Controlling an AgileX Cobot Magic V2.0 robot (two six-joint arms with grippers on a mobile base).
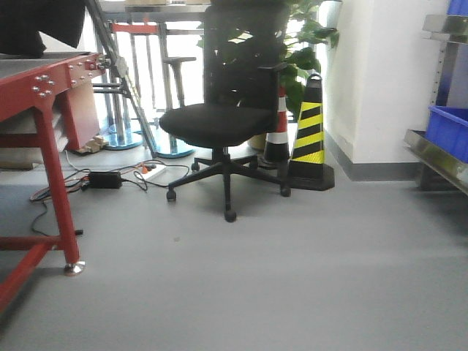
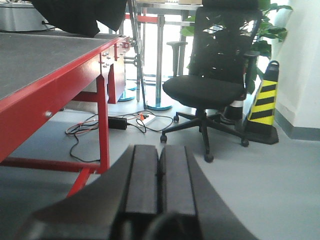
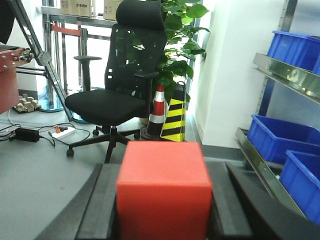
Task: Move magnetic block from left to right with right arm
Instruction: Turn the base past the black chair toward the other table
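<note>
1. Nearest your right wrist lens is the magnetic block (image 3: 164,192), a matte red cube with plain faces and crisp edges. It is clamped between the dark, flat fingers (image 3: 100,205) of the right gripper (image 3: 164,210), which press on its two sides.
2. Your left gripper (image 2: 160,180) shows two black rectangular pads (image 2: 142,180) pressed face to face, with only a thin seam between them and nothing held.
3. Beyond the left gripper stands the red table (image 2: 55,95), a glossy painted metal frame with bolted corners under a dark, finely textured top.
4. A black office chair (image 1: 219,121) with a mesh back, padded seat and five-spoke castor base stands on the smooth grey floor (image 1: 292,278).
5. Near the chair's base stands a black-and-yellow striped cone (image 1: 308,131). A red-and-white cone (image 1: 280,128) is partly hidden next to it, and a leafy green plant (image 1: 307,44) rises behind both.
6. Black cables (image 1: 51,191) and a white power strip (image 1: 150,172) lie tangled on the floor between table and chair.
7. In your right wrist view, blue plastic bins (image 3: 277,135) sit on slanted metal shelving (image 3: 260,160) against the white wall.
</note>
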